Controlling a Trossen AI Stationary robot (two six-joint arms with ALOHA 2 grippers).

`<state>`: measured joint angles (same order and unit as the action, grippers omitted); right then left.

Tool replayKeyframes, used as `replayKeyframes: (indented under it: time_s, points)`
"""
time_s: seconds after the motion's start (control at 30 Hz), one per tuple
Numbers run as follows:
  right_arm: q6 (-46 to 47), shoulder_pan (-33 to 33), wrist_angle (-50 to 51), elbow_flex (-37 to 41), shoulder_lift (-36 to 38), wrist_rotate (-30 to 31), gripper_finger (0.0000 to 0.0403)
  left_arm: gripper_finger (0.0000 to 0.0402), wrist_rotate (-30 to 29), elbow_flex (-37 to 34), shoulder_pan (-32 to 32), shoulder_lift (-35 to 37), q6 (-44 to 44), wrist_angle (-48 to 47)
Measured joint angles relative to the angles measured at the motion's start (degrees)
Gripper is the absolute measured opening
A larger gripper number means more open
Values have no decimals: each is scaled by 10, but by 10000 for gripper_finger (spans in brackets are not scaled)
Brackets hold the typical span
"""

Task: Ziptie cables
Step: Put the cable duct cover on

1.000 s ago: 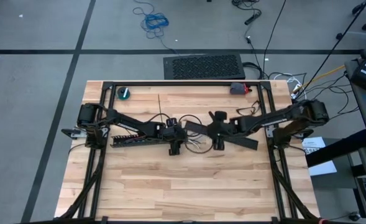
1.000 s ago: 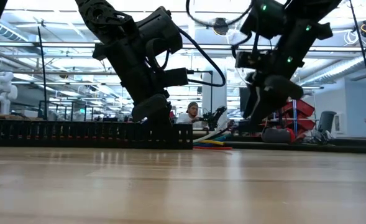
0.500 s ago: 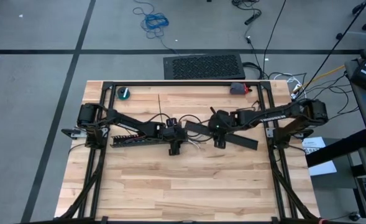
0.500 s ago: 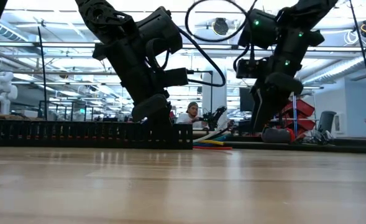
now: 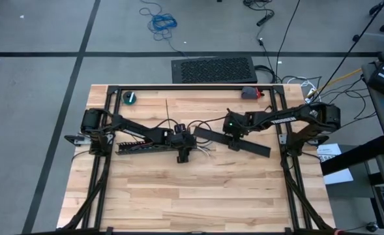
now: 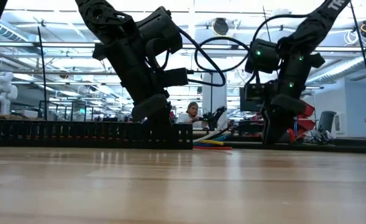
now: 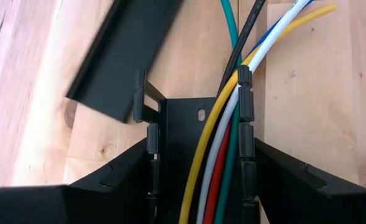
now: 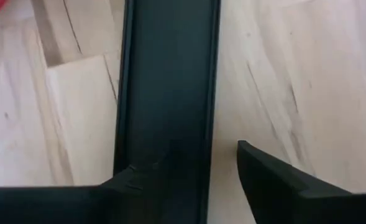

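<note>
The cables [image 7: 212, 162] are thin, light and floppy. They bend any way you push them and will spring apart if nothing holds them together. Most of their length lies inside the duct [image 5: 143, 145], a black slotted tray near the left edge of the bench [image 5: 178, 196]. Their loose ends [image 5: 206, 150] spill out of the duct's open end, near the middle of the bench.

The left gripper [image 5: 182, 145] sits right at that open end. One finger [image 7: 117, 177] is against each side wall of the duct, so I think it is gripping the duct to keep it in place. The cables run between those fingers, but the fingers are not touching them.

The right gripper [image 5: 233, 136] is down over the cover [image 8: 167, 81]. This is a flat black strip that lies slanted between the middle of the bench and its right edge. Its fingers are open. One is over the cover, and the other finger [image 8: 276, 180] has bare wood between it and the cover.

The cover looks stiff, smooth and light, so it could slip. It is best held across its narrow width.

The best place to hold the cables is just past the duct's end, where they lie close side by side. Pinch them gently so none pops out. I cannot clearly see a ziptie.
</note>
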<state>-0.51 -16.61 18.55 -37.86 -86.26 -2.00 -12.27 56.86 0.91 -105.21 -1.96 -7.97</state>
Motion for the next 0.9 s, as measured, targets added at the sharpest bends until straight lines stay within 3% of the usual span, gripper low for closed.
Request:
replayKeyframes:
  time_s: [0.27,0.43,0.53,0.7,0.9]
  points:
    - [-27,-23,-10,6,-9,2,12,246,-13,17,0,-2,-6,4]
    - [-48,-20,-7,6,-10,11,2,246,-28,41,0,12,-29,6]
    - [-61,3,-7,7,-9,63,2,246,-24,44,0,22,-30,7]
    - [-68,38,-4,8,-4,135,1,250,45,45,-1,13,-13,1]
    - [-64,43,5,10,5,131,0,296,76,45,-10,-5,6,-18]
